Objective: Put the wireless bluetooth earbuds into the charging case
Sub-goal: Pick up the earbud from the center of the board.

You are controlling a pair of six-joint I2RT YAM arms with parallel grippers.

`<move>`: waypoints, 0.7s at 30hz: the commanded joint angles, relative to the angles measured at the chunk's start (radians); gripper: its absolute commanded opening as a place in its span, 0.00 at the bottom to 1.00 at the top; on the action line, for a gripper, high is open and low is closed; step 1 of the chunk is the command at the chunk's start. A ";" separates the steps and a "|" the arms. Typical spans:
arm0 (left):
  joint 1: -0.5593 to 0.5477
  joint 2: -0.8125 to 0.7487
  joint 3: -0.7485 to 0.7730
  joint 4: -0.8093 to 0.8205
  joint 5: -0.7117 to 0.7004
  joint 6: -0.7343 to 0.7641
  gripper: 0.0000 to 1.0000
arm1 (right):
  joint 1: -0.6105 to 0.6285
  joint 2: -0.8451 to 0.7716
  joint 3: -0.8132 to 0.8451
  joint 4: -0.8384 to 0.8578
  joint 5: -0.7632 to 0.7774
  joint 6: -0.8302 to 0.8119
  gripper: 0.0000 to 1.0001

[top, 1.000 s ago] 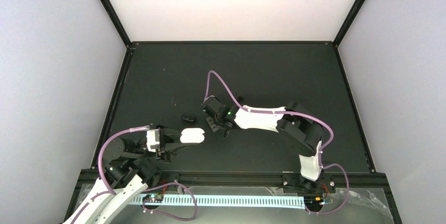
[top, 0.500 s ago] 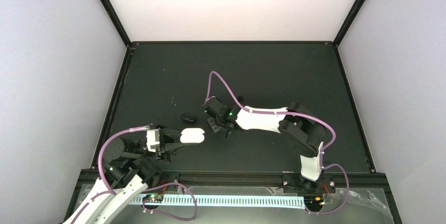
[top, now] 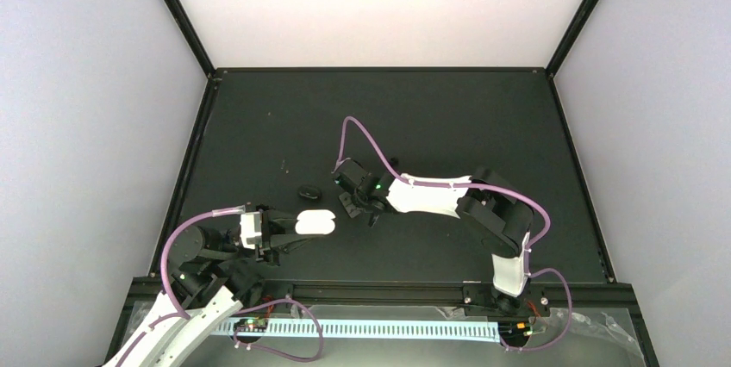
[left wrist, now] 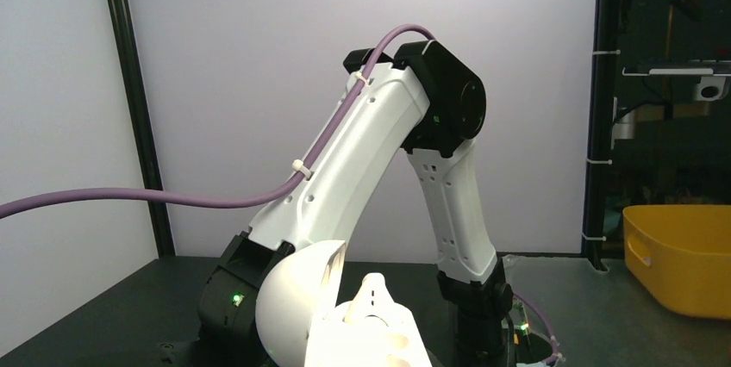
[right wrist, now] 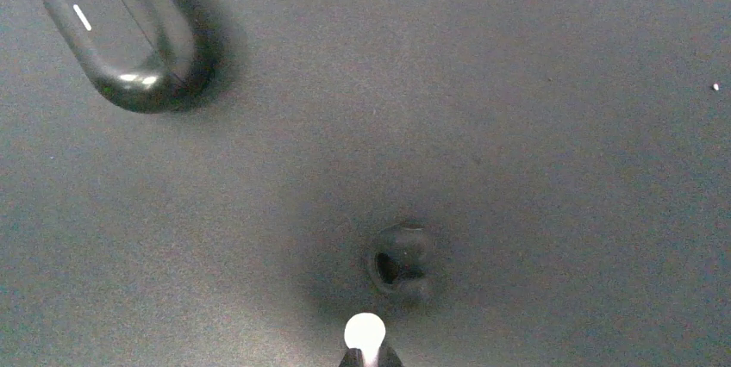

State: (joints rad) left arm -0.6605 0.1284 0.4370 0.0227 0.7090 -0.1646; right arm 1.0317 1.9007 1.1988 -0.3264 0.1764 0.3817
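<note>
My left gripper [top: 297, 231] is shut on an open white charging case [top: 315, 222] and holds it near the table's front left. In the left wrist view the case's lid [left wrist: 293, 315] stands open, and one white earbud [left wrist: 374, 295] sits in the base with its stem up. My right gripper [top: 353, 204] hovers just right of the case, pointing down. In the right wrist view its fingertips [right wrist: 365, 353] are shut on a small white earbud [right wrist: 365, 331]. A black earbud [right wrist: 401, 264] lies on the mat just beyond it.
A closed black pill-shaped case [right wrist: 121, 31] lies on the dark mat; it also shows in the top view [top: 309, 191], just behind the white case. The right arm [left wrist: 379, 152] fills the left wrist view. A yellow bin [left wrist: 681, 255] stands off the table.
The right gripper has shifted very slightly to the left and away with the white earbud. The left arm and the white case have not moved.
</note>
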 commanded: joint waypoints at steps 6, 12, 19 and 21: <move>0.003 -0.001 0.008 0.001 -0.007 0.007 0.02 | -0.002 -0.043 -0.017 0.018 -0.008 0.020 0.01; 0.003 -0.013 0.009 -0.015 -0.012 0.010 0.02 | -0.019 -0.209 -0.094 0.021 0.032 0.032 0.01; 0.003 -0.016 0.004 -0.005 -0.020 0.007 0.02 | -0.059 -0.607 -0.252 -0.038 -0.020 -0.035 0.01; 0.003 -0.005 0.000 0.018 -0.012 -0.005 0.02 | -0.059 -0.747 -0.260 -0.071 -0.097 -0.106 0.01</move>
State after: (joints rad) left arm -0.6605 0.1223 0.4370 0.0185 0.7021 -0.1642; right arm 0.9722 1.3678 0.9672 -0.3477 0.1711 0.3786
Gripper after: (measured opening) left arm 0.229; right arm 0.013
